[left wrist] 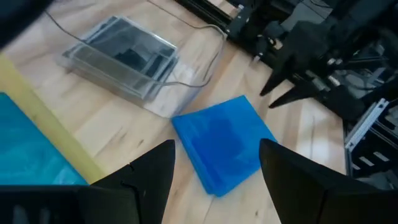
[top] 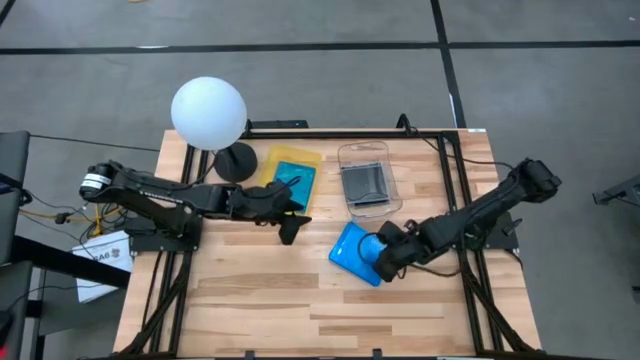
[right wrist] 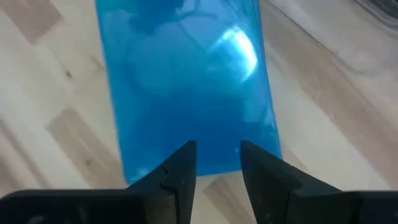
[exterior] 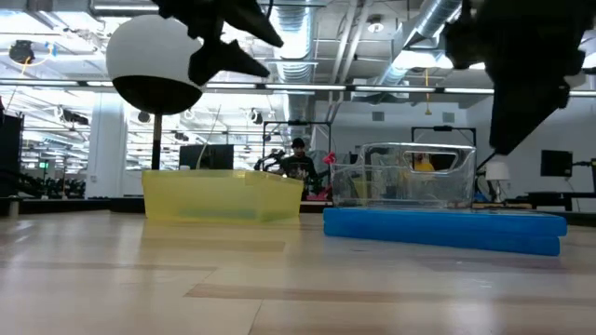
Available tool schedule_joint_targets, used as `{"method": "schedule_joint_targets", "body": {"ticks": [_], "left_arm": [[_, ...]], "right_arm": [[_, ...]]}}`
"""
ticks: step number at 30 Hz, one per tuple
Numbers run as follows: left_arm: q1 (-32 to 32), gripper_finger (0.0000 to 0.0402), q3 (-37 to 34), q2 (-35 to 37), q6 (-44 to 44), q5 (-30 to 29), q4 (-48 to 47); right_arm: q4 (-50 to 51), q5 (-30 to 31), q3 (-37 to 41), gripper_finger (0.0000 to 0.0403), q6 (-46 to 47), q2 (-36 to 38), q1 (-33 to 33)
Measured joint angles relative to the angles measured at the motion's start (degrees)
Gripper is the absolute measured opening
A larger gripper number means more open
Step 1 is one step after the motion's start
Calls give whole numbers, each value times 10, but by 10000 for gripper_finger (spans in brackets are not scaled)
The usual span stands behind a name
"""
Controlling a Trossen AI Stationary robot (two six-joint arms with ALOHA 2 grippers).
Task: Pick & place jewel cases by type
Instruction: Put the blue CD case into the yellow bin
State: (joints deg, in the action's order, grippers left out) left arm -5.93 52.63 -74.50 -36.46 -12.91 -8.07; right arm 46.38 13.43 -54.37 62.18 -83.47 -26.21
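Hovering mid-table, right gripper sits parted over blue jewel case; left gripper open near yellow tray, grey case blurred.

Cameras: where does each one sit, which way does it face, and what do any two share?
High: overhead, straight down; both arms, yellow tray, clear container.
Low: table height, level; blue case.
Left wrist: past the open left gripper.
Right wrist: down past the right gripper.
All four share the blue case.
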Motion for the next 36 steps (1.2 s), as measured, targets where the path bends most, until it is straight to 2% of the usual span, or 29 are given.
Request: {"method": "schedule_joint_targets", "body": {"ticks": [7, 12, 21, 27, 36], "left_arm": [[-2, 226, 5, -18, -47, 30, -3], [-12, 226, 5, -71, -95, 66, 20], [-30, 226, 9, -150, -166, 64, 49], [-35, 226, 9, -166, -190, 59, 62], [-44, 226, 9, -185, -233, 97, 54]], "right_arm": [[-31, -11, 0, 116, -38, -56, 18], [-52, -12, 0, 116, -37, -76, 32], [-122, -35, 1, 116, -98, -135, 46], [-192, -60, -10, 116, -151, -164, 34], [-187, -73, -25, 116, -231, -168, 1]]}}
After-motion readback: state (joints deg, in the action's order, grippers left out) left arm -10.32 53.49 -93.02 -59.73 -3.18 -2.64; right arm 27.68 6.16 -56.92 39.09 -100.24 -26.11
